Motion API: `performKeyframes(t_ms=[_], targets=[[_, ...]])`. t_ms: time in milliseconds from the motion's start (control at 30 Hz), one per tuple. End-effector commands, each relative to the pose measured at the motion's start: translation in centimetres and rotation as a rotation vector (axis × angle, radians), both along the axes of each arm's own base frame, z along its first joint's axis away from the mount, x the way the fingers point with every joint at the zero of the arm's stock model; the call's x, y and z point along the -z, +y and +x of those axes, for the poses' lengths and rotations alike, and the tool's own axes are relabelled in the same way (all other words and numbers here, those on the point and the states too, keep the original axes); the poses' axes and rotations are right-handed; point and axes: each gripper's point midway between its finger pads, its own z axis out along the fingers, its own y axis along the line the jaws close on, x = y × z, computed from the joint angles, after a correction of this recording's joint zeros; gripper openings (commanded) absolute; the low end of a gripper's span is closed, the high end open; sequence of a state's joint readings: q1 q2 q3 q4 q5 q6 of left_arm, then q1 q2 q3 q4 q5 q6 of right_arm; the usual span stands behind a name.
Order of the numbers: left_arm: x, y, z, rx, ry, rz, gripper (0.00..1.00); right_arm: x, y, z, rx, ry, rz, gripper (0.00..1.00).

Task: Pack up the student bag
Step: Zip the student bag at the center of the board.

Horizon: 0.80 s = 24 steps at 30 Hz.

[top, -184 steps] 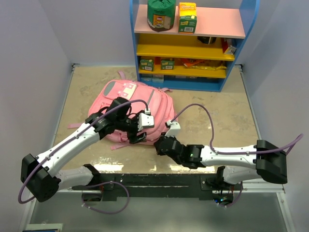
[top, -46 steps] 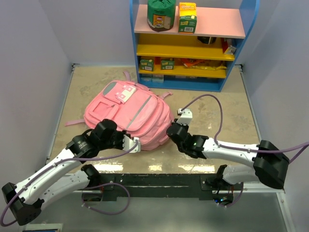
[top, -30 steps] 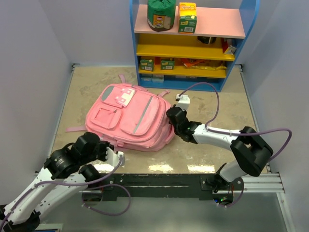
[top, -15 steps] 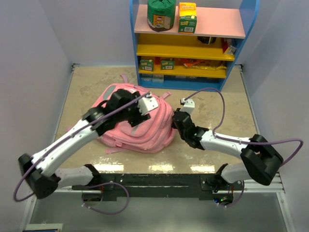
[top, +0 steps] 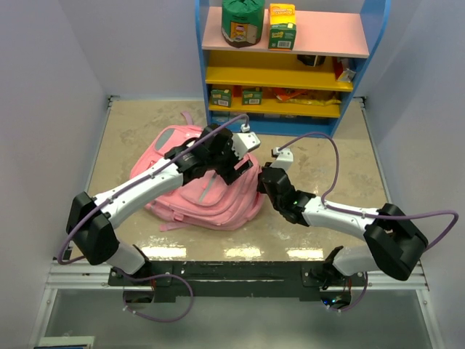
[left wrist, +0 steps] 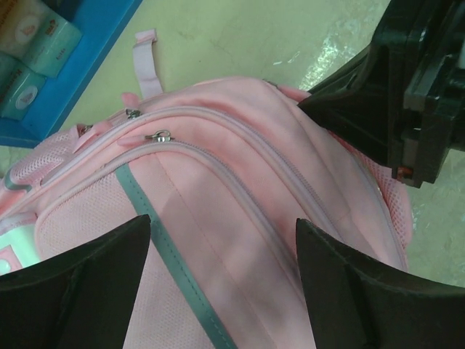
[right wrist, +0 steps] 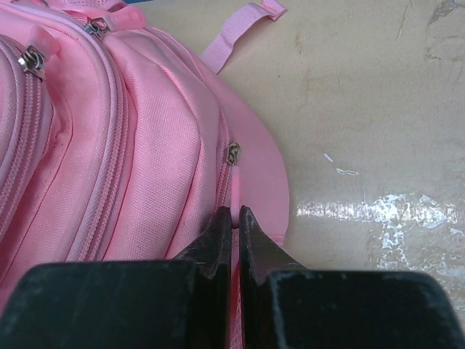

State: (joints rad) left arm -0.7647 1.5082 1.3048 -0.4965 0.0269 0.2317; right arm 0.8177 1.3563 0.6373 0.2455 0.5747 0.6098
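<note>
Left wrist view: my left end effector (left wrist: 224, 251), fingers apart, hangs directly over the student bag (left wrist: 240, 211) on the table (left wrist: 240, 43), its zip (left wrist: 218, 155) running diagonally beneath; my right end effector (right wrist: 235, 218) pinches a pink zip tab (right wrist: 234, 185) at its edge.

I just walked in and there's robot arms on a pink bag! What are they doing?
Two robot arms are working on the pink backpack lying on the table. The right gripper is pinched shut on a thin pink zipper pull at the bag's edge. The left gripper hangs open just above the bag's top, holding nothing. The zippers in view look closed, so no packing shows yet.
</note>
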Motion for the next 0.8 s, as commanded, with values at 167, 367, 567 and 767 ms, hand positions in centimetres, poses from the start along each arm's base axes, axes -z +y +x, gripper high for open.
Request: performKeyframes(t_ms=[167, 367, 567, 767], targets=[[-2.2, -2.1, -0.1, 0.022, -0.07, -0.059, 0.91, -3.2, 1.1, 0.5, -0.021, -0.08, 0.104, 0.0], [1.2, 0.4, 1.5, -0.067, -0.125, 0.076, 0.84, -3.2, 1.1, 0.4, -0.023, -0.077, 0.108, 0.0], [1.5, 0.4, 1.3, -0.029, -0.152, 0.081, 0.68, -3.5, 1.0, 0.2, -0.02, -0.08, 0.115, 0.0], [1.5, -2.8, -2.5, 0.226, -0.048, 0.01, 0.12, -3.2, 1.0, 0.2, -0.024, -0.066, 0.105, 0.0]])
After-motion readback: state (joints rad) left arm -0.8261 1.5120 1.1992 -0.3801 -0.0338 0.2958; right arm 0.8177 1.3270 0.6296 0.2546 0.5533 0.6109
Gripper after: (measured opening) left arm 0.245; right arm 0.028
